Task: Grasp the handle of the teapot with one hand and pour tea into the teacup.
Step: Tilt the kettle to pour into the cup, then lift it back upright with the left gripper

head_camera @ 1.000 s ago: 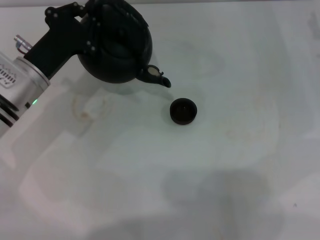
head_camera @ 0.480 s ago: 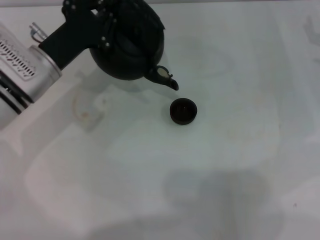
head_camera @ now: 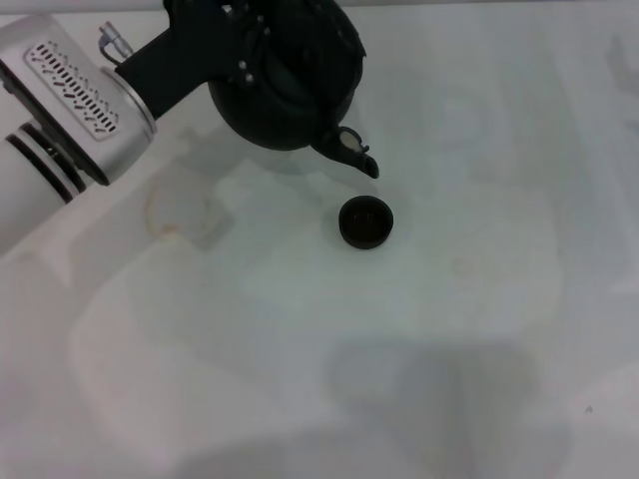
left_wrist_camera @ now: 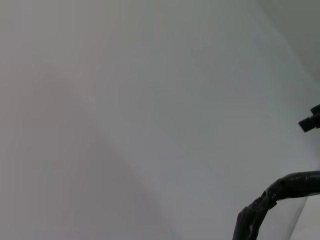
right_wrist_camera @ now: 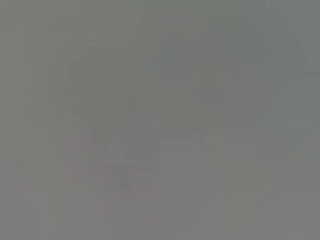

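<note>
Teacup (head_camera: 366,222) sits alone on the white worktop (head_camera: 300,349). Just beyond it, to the left, I see the spout (head_camera: 356,156) of the teapot (head_camera: 290,85) hanging in the air. My left tool (head_camera: 225,25) carries it, fingers hidden, so I cannot tell their gap. Tipping now could spill tea short of it.

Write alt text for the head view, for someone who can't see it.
The left tool holds a black teapot in the air at the top of the view, its spout tipped down toward a small dark teacup that stands on the white table, just short of it. The right arm is out of view.
</note>
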### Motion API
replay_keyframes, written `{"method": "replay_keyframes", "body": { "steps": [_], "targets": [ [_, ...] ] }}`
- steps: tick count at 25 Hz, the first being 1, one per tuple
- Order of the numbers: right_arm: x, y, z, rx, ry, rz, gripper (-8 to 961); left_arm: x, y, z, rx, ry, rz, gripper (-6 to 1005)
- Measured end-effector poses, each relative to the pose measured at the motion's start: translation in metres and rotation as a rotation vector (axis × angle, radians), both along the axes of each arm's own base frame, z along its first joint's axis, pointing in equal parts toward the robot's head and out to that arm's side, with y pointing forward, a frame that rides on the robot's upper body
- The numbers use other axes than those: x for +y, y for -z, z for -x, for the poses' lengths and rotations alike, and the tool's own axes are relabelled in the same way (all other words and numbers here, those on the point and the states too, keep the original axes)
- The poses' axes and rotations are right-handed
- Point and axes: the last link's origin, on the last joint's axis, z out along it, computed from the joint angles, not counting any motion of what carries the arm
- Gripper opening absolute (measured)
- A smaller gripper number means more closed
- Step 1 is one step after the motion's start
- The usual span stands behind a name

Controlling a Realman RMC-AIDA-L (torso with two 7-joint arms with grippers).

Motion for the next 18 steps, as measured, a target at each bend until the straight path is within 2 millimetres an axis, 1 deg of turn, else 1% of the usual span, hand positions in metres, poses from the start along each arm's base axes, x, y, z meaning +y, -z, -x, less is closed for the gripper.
{"method": "replay_keyframes", "body": {
  "steps": [6, 12, 18],
  "targets": [
    [-0.0024, -0.0009, -0.0036, 0.008, 0.013, -0.007, 827, -0.0041, 0.0076, -0.0071, 0.036, 0.058, 0.041, 107],
    [-0.0060, -0.0030, -0.0077, 0.034, 0.020, -0.014, 827, -0.0022, 0.0074, -0.0062, 0.053, 0.054, 0.042, 106],
    [-0.0064, -0.0035, -0.0084, 0.034, 0.021, -0.015, 828, -0.0045, 0.0069, -0.0035, 0.049, 0.050, 0.042, 105]
  ]
}}
